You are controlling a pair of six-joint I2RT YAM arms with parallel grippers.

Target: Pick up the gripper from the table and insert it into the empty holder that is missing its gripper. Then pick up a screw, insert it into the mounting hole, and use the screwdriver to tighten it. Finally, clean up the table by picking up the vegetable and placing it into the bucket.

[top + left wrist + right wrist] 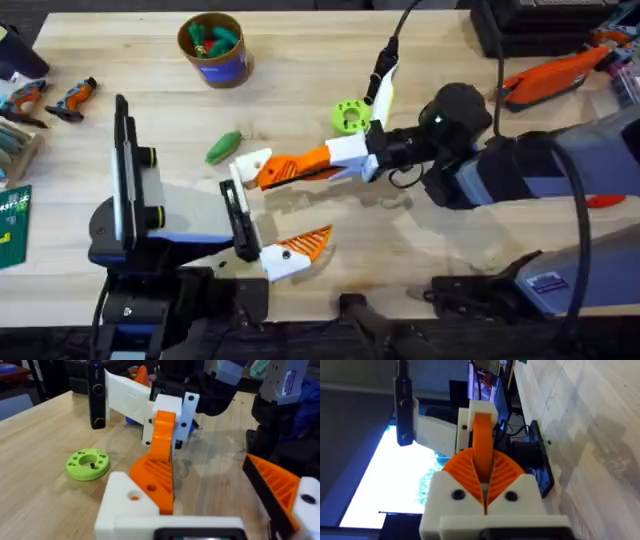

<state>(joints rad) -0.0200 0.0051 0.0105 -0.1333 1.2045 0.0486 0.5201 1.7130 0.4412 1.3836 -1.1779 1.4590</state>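
Note:
My right gripper (345, 157) (482, 480) lies rolled on its side and is shut on the orange ribbed gripper (290, 170) (156, 477). The gripper's other end sits against the holder (250, 163) (122, 505), the bare white finger of my left gripper (290, 205) (200, 470). Orange shows through the holder's hole. My left gripper is open, and its twin finger (295, 250) carries an orange pad. The green vegetable (223, 146) lies on the table just beyond the holder. The bucket (220, 68) stands at the back left with green and red items inside. The screw stands in a lime-green disc, and the screwdriver is out of view.
A lime-green disc (350, 116) (88, 463) lies just behind the right gripper. Small orange-handled tools (70, 98) sit at the left edge, and an orange tool (550, 80) at the back right. The right arm (470, 150) spans the table's right half.

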